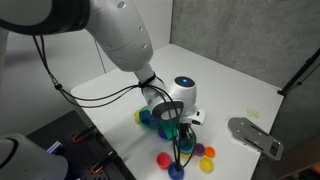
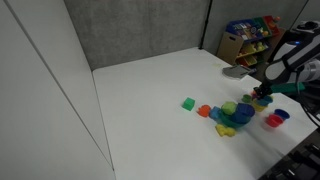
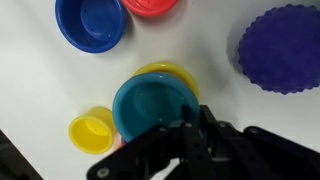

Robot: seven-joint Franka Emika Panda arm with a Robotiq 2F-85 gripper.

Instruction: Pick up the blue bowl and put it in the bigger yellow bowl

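The blue bowl (image 3: 150,108) sits nested in the bigger yellow bowl (image 3: 172,70), just ahead of the pincer (image 3: 195,128). The pincer grips its rim. A small yellow bowl (image 3: 92,132) rests beside them on the bench (image 3: 40,85).

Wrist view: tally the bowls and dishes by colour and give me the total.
Blue: 2, the dark blue bowl and the teal-blue bowl
Yellow: 2, the bigger yellow bowl holding the teal-blue bowl, and the small yellow bowl
Red: 1, the red bowl, cut off by the top edge
Purple: 1, the purple scalloped dish
Total: 6
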